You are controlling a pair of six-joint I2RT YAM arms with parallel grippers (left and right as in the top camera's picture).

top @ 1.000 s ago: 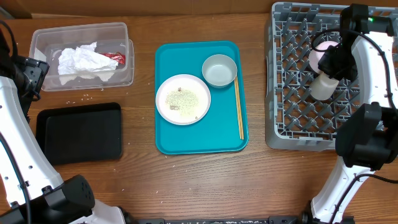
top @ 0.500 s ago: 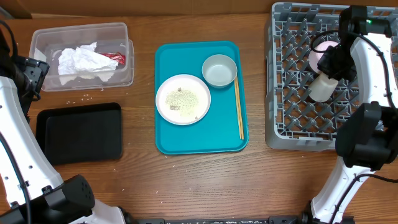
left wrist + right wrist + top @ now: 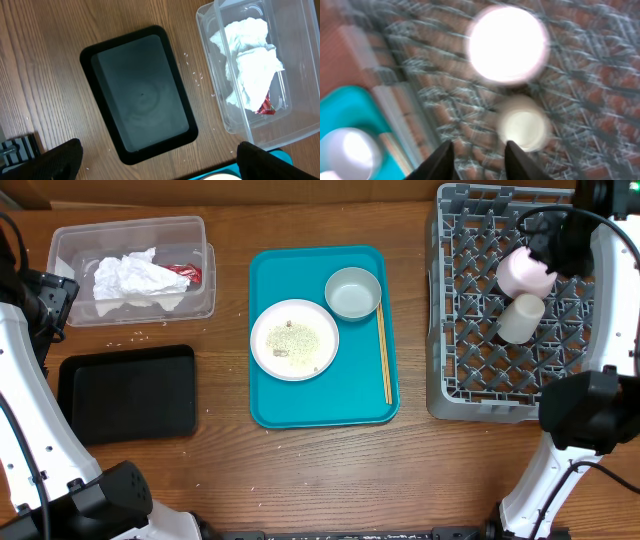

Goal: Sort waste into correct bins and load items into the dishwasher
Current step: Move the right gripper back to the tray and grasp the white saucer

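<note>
Matt wood-grain table (image 3: 300, 470), glossy teal plastic tray (image 3: 270, 405), clear plastic tub (image 3: 280, 125), crumpled paper napkin (image 3: 250, 65), grey plastic rack (image 3: 470, 370).

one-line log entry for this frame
white cup: in dish rack, not held | right jaws: open, empty, above dish rack | left jaws: open, empty

Teal rectangular plastic serving tray (image 3: 300, 402): carries round white plate (image 3: 294, 340), grey-white bowl (image 3: 352, 293) behind-right of the plate, thin wooden chopsticks (image 3: 384, 365) along its right edge.
Left of serving tray: clear rectangular plastic tub (image 3: 206, 280) holding crumpled white paper napkin (image 3: 135, 278); shallow black rectangular tray (image 3: 127, 393) before the tub.
Right of serving tray: large square grey plastic dish rack (image 3: 437, 330) holding small white cup (image 3: 520, 318).
</note>
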